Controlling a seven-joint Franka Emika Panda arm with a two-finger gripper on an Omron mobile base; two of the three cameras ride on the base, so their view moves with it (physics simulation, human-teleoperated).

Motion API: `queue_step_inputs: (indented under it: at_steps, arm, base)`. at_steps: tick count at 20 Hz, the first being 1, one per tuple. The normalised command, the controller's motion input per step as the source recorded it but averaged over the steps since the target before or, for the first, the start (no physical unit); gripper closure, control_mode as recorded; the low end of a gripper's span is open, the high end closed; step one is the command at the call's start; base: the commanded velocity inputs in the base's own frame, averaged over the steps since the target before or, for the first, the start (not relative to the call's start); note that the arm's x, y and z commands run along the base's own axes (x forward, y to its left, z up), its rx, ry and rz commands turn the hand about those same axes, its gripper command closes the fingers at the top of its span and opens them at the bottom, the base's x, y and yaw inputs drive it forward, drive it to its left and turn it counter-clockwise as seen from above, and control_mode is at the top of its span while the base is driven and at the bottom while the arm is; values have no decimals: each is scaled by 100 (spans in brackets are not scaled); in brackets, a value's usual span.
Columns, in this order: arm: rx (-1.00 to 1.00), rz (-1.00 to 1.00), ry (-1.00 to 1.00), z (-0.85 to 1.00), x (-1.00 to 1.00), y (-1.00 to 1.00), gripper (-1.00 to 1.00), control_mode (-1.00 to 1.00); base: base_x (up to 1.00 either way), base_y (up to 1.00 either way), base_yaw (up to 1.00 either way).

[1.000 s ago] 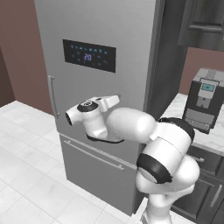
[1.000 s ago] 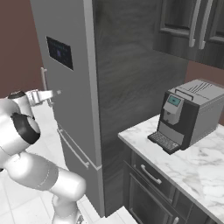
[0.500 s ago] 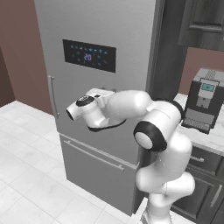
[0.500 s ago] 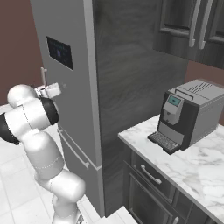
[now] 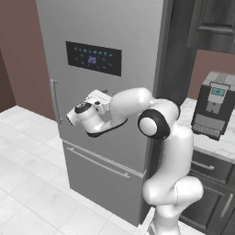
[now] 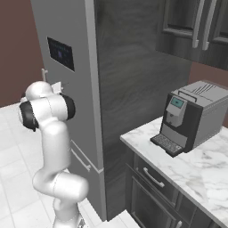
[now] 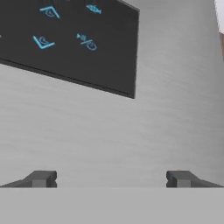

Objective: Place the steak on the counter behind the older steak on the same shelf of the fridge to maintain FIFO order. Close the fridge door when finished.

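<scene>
While the fridge door stands closed, the arm folds back across its steel face, and the tool points at the steel just below the display. In the hand view the two dark fingertips sit far apart at about 7 and 5 o'clock, so the tool is spread wide with nothing between its tips, and brushed grey steel shows in the gap. The black display with its blue symbols lies at 11 o'clock of that view, above the tips.

In the left base view the display shows blue digits on the upper door, and the vertical bar handle runs down at 9 o'clock of the wrist. The hand hangs just in front of the door, below the display and beside that handle. Below it, the lower drawer front carries a long bar handle toward 6 o'clock.

At 3 o'clock of the fridge in the right base view, the counter carries a grey coffee machine, with dark drawers beneath and dark wall cabinets at 1 o'clock. Neither steak can be made out on the visible stretch of marble.
</scene>
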Motion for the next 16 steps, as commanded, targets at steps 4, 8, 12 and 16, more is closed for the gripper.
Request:
queue_step_inputs:
  at_steps: [4,8,12,16]
  arm:
    - [0,-4,-4,0,4,-37,-100,-100]
    - [0,-3,-2,0,12,-58,-100,-100]
    - [0,-3,0,0,8,-64,-100,-100]
    - [1,-3,0,0,4,-65,-100,-100]
  base:
    - [0,0,0]
    - [0,0,0]
    - [0,0,0]
    - [0,0,0]
